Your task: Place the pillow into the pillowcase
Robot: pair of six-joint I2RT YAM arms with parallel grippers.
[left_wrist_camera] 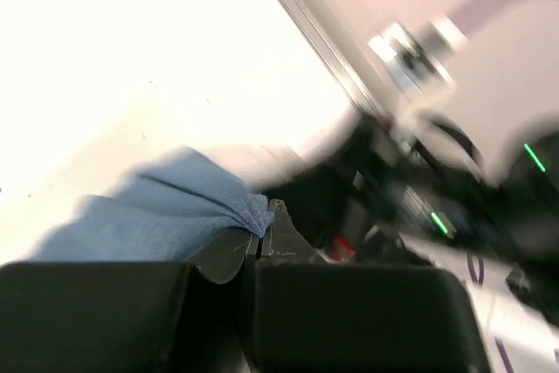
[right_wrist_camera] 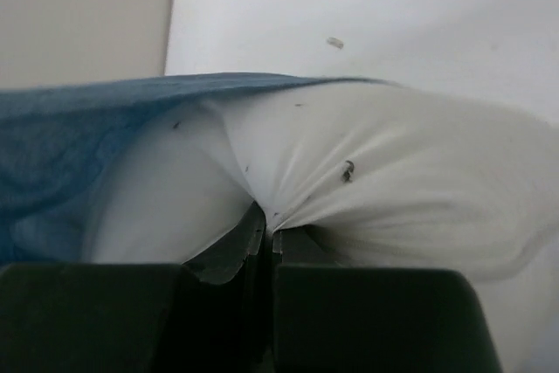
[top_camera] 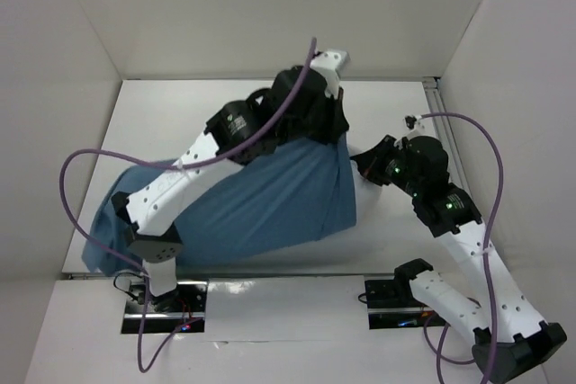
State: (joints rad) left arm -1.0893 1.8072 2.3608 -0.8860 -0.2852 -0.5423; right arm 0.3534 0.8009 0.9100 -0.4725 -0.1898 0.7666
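Right wrist view: the right fingers point(right_wrist_camera: 229, 259) are clenched on a pinch of the pillow point(right_wrist_camera: 393, 172), and the white cover gathers into radiating creases at the tips. That says soft, loosely filled stuff that gives under a grip; I judge a small pinch will stretch the cover rather than shift the bulk, so a deeper bite at a corner or seam would serve better. Its cloth looks matte, with a few small dark specks, and swells plump and rounded to the right.

Over its left part lies the pillowcase point(right_wrist_camera: 70, 137), a limp, wrinkled medium-blue weave, thin enough to drape to the shape beneath. The left fingers point(left_wrist_camera: 223, 255) are closed on a folded blue edge, though that view is blurred and I can only say it appears to be the hem by the opening. Being light and floppy, it should be held at the mouth, or it will likely collapse shut.

From above, the blue sack sprawls across the middle of the white desk point(top_camera: 378, 105), bulging as if filled, its right edge by the right arm's tip.
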